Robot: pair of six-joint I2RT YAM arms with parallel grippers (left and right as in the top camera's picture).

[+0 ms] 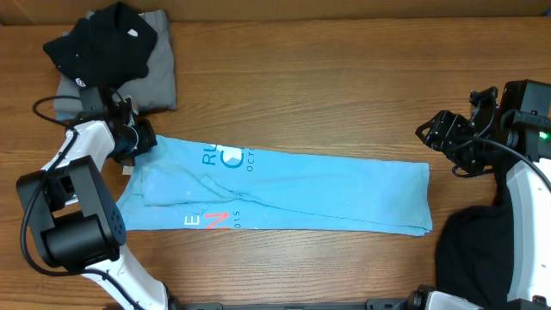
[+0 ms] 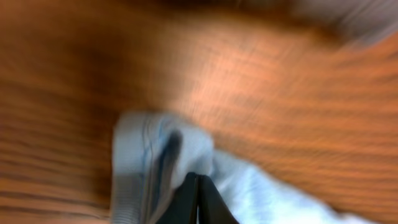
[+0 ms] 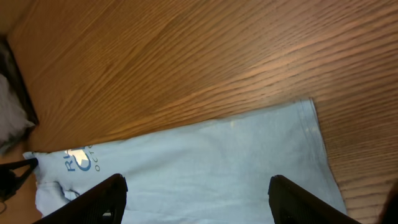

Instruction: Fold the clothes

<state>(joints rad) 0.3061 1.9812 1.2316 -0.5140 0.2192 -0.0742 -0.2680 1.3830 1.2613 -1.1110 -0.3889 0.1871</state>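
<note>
Pincer on left (image 2: 198, 188) seemingly pinches blue shirt (image 1: 284, 189); right pincer (image 3: 198, 183) spread wide.

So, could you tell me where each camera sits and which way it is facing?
Overhead: above the table, looking straight down at the blue shirt; both arms show.
Left wrist: blurred, close over the blue shirt's edge; the left gripper, shut on it, shows.
Right wrist: raised, facing the blue shirt's hem end; the right gripper, open, shows.
Shared: every view holds the blue shirt.
</note>
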